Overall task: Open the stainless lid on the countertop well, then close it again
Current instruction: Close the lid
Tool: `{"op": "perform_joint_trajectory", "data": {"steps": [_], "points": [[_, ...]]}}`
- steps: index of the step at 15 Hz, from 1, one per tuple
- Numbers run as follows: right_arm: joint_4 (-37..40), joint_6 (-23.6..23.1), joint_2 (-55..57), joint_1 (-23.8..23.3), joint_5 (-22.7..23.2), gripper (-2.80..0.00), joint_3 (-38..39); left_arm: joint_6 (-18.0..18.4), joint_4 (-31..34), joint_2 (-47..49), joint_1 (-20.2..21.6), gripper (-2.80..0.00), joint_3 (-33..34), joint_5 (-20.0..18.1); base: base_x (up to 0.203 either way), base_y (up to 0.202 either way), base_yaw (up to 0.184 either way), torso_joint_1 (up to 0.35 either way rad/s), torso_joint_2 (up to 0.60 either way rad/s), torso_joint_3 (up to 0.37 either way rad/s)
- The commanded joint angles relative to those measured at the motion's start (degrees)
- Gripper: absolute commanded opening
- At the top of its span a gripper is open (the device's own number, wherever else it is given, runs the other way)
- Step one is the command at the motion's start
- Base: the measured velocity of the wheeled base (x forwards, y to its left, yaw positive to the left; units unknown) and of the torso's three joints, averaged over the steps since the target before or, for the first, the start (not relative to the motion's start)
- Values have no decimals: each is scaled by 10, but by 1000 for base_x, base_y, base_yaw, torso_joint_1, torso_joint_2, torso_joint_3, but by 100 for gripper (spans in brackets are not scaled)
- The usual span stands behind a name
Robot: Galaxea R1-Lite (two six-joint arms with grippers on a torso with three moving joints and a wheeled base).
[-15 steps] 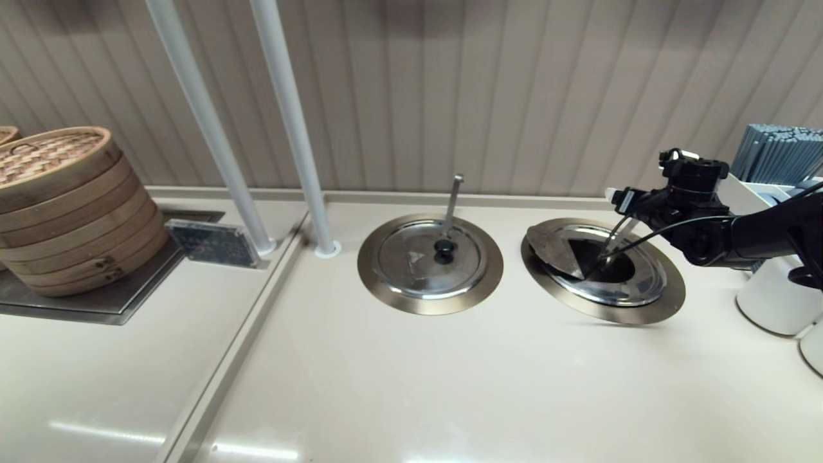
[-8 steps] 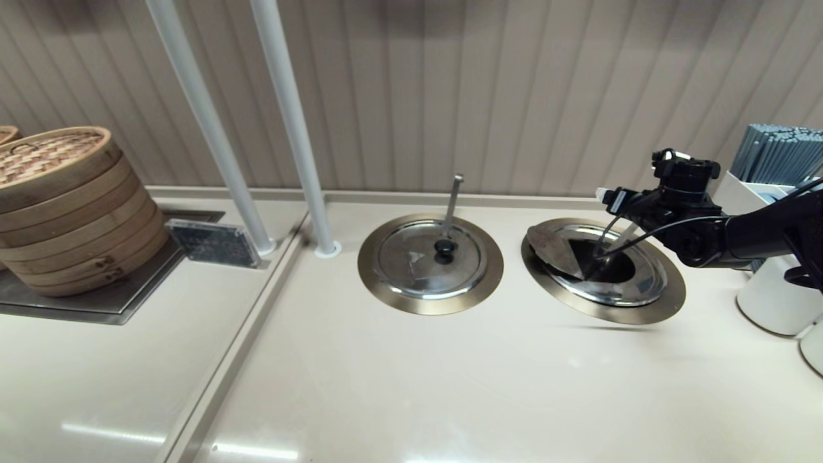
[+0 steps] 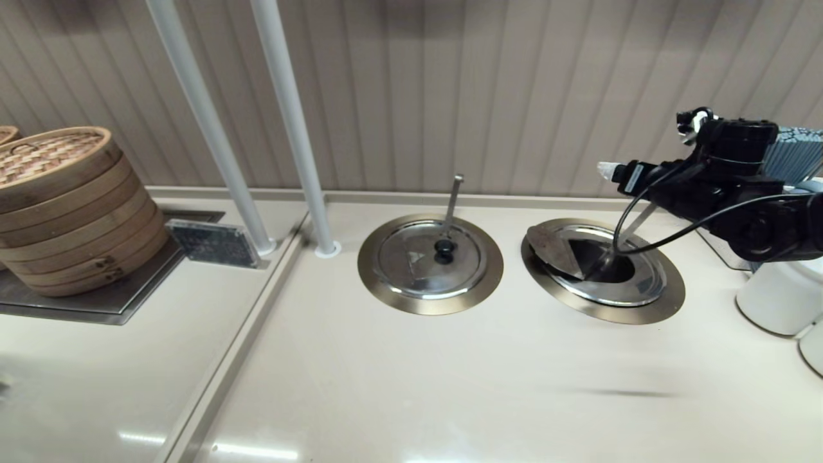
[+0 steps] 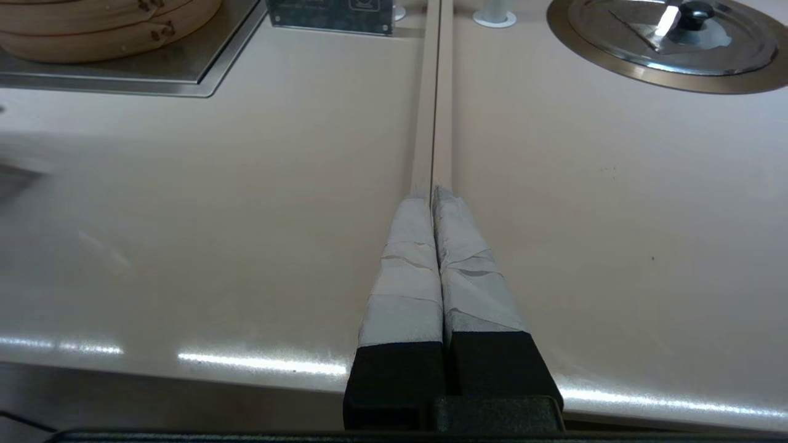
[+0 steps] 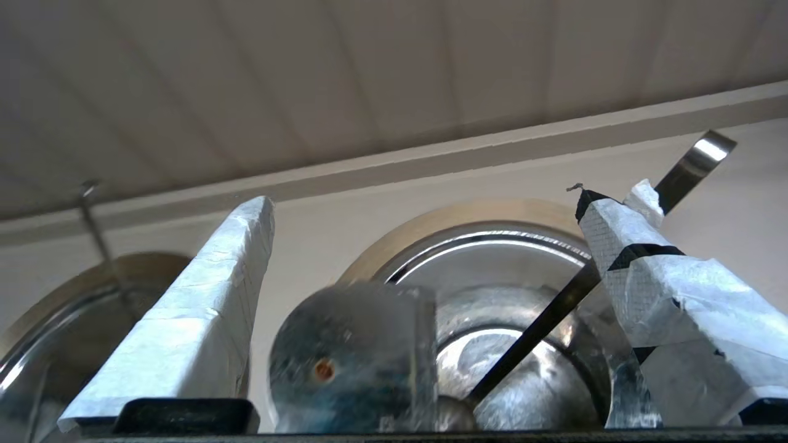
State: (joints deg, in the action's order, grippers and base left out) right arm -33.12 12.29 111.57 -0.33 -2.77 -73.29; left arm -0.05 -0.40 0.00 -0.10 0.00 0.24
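Head view, countertop well lid flap raised, ladle inside

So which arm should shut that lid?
The right. Its open gripper hovers just above the folded-open lid, while the left gripper is shut, far off by the counter's front edge.

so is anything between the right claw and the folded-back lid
Nothing sits directly between the open right claw and the stainless lid's raised flap, but the ladle handle leans out of the countertop well close beside it. Left claw idles shut.
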Motion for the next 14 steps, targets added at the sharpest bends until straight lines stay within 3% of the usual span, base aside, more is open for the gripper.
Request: {"op": "perform_joint_trajectory", "data": {"steps": [1, 2, 4, 7, 10, 14], "points": [[8, -61, -100, 40, 12, 0, 88, 0, 0, 0, 0, -280, 0, 0, 0, 0, 0, 0, 0, 0], [11, -110, -108, 66, 13, 0, 121, 0, 0, 0, 0, -280, 0, 0, 0, 0, 0, 0, 0, 0], [13, -147, -104, 125, -13, 0, 157, 0, 0, 0, 0, -280, 0, 0, 0, 0, 0, 0, 0, 0], [-24, -200, -37, 204, -126, 0, 200, 0, 0, 0, 0, -280, 0, 0, 0, 0, 0, 0, 0, 0], [-131, -262, 53, 217, -183, 0, 219, 0, 0, 0, 0, -280, 0, 0, 0, 0, 0, 0, 0, 0], [-242, -333, 152, 199, -225, 0, 212, 0, 0, 0, 0, -280, 0, 0, 0, 0, 0, 0, 0, 0]]}}
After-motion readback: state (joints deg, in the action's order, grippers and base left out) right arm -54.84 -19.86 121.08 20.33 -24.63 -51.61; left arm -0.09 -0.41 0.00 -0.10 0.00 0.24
